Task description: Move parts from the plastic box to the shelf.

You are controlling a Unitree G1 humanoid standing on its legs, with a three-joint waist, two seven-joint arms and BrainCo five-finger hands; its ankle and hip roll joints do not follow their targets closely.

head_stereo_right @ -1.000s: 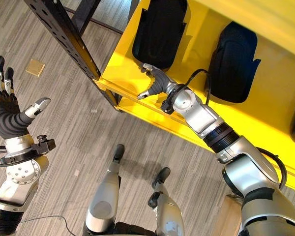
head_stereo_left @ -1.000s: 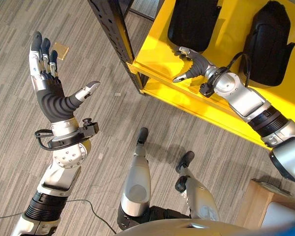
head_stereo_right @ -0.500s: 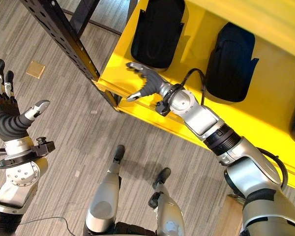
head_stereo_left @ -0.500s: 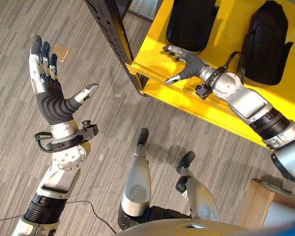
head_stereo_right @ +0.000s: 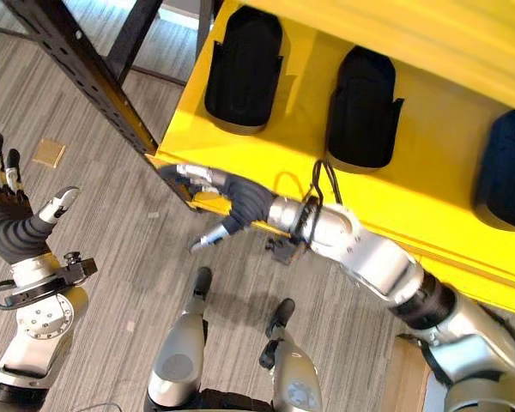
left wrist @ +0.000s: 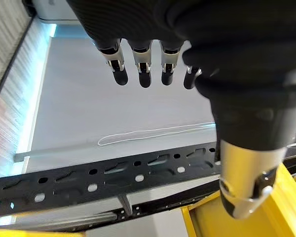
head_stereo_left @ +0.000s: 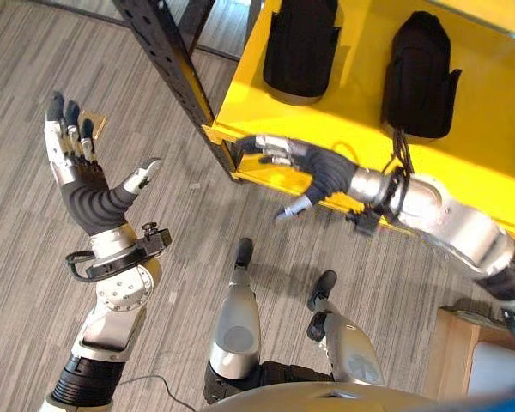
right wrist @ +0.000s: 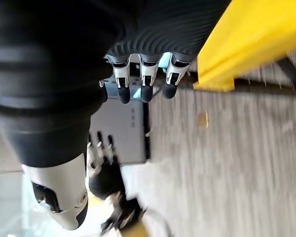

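Observation:
Two black moulded parts (head_stereo_left: 300, 47) (head_stereo_left: 421, 73) lie on the yellow shelf (head_stereo_left: 352, 120), and a third black part (head_stereo_right: 506, 167) lies further right. My right hand (head_stereo_left: 322, 172) is open and empty, stretched out over the shelf's front edge just below the parts, with its fingertips past the edge above the floor. In the right wrist view its fingers (right wrist: 140, 81) are straight beside the yellow edge (right wrist: 246, 44). My left hand (head_stereo_left: 86, 193) is raised over the floor at the left, open and empty, fingers (left wrist: 143, 66) spread.
A black perforated upright (head_stereo_left: 167, 69) stands at the shelf's left corner. A small tan square (head_stereo_left: 93, 123) lies on the grey plank floor. A wooden box (head_stereo_left: 451, 343) with a pale container (head_stereo_left: 498, 378) beside it sits at the lower right.
My right hand has drawn back from the leftmost black part to the shelf's front edge. The camera has shifted, bringing a third part into view. The left hand stays raised.

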